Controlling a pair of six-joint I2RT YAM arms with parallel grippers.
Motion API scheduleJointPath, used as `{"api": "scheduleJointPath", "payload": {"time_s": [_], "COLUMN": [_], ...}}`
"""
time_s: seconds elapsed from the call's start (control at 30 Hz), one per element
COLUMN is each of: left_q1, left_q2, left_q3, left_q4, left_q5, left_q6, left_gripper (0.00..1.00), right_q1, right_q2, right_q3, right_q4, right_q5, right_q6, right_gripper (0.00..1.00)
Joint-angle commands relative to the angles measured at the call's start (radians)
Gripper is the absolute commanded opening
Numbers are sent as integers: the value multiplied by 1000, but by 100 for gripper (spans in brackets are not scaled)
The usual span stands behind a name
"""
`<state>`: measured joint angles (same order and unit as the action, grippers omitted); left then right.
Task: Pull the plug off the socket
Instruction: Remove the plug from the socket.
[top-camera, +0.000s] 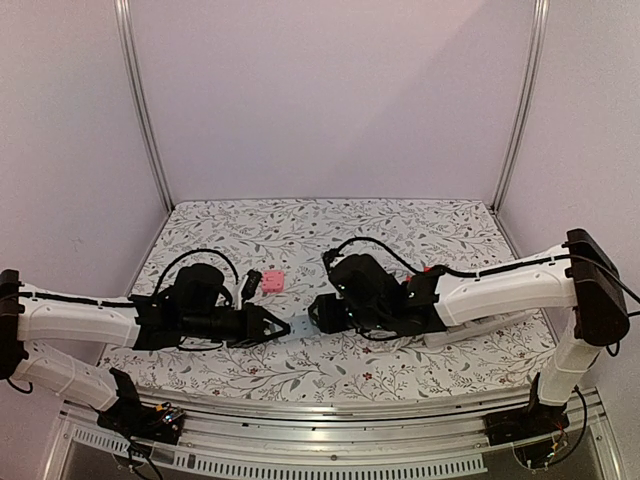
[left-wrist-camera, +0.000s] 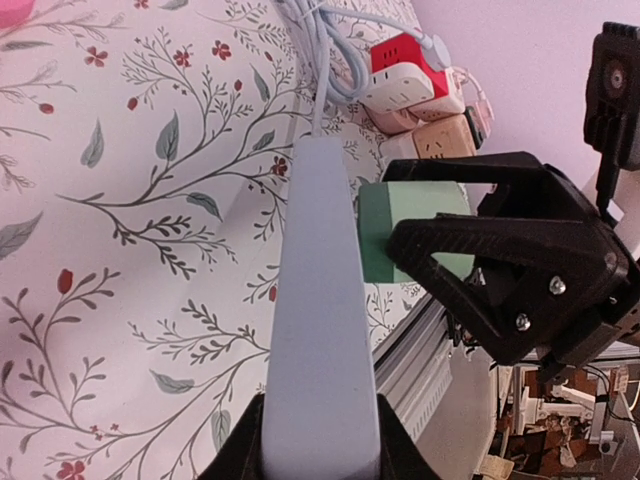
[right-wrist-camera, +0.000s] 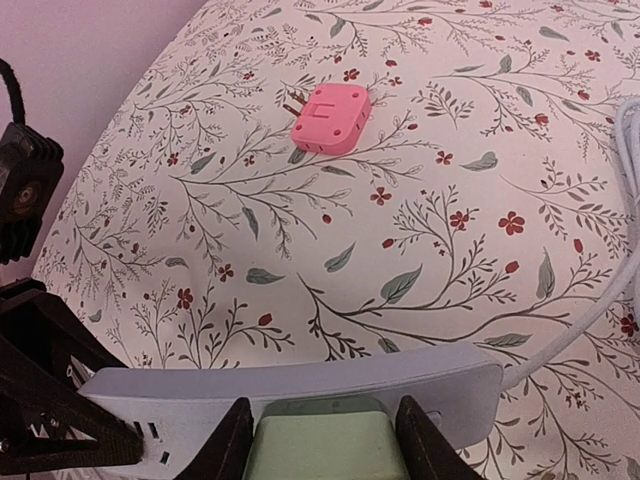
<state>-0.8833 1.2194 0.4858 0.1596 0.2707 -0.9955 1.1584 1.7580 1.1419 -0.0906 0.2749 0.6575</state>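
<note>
Plug-wise, the green plug (right-wrist-camera: 320, 452) sits pressed flush against the long side of the grey-blue power strip (left-wrist-camera: 320, 300), with no gap showing between them, so it looks seated in its socket. The right gripper (right-wrist-camera: 322, 415) has it pinched, one finger on each side of the green body, jaws only partly apart because the plug fills them. The left gripper (left-wrist-camera: 320, 435) comes in from the opposite side and is clamped across one end of the strip, broad face to broad face. From overhead the two grippers meet nose to nose near the middle of the floral table (top-camera: 330, 225), with the strip bridging them. A pink plug (right-wrist-camera: 330, 117) lies loose on the cloth further back, well apart from the strip. The strip's white cable (right-wrist-camera: 600, 300) trails off toward a red and white adapter (left-wrist-camera: 405, 75).
</note>
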Motion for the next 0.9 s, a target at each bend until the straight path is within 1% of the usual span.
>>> {"api": "scheduleJointPath", "payload": {"time_s": [0.0,0.3,0.33,0.47,0.7,0.87], "left_q1": [4,6,6,6,7,11], "left_q2": [9,-21,-23,-30,-28,-22], "left_q3": [-27,-43,-45,-49,-48,-48], "left_q4": [-58,-57,-57,-57,-58,-57], "left_q5": [-16,-14,-14,-12,-8,-11], "left_q6": [7,11,11,11,12,9], "left_gripper": [0,0,0,0,0,0], "right_q1": [-4,-81,-90,-116,-119,-103], "right_q2": [-12,-25,-24,-24,-28,-42], "right_q3": [38,-36,-47,-78,-80,-79], "right_q4": [-16,81,119,174,183,161], "right_q5": [38,-101,-118,-177,-180,-150], "right_q6": [-7,72,78,113,110,88], "right_gripper": [0,0,0,0,0,0]}}
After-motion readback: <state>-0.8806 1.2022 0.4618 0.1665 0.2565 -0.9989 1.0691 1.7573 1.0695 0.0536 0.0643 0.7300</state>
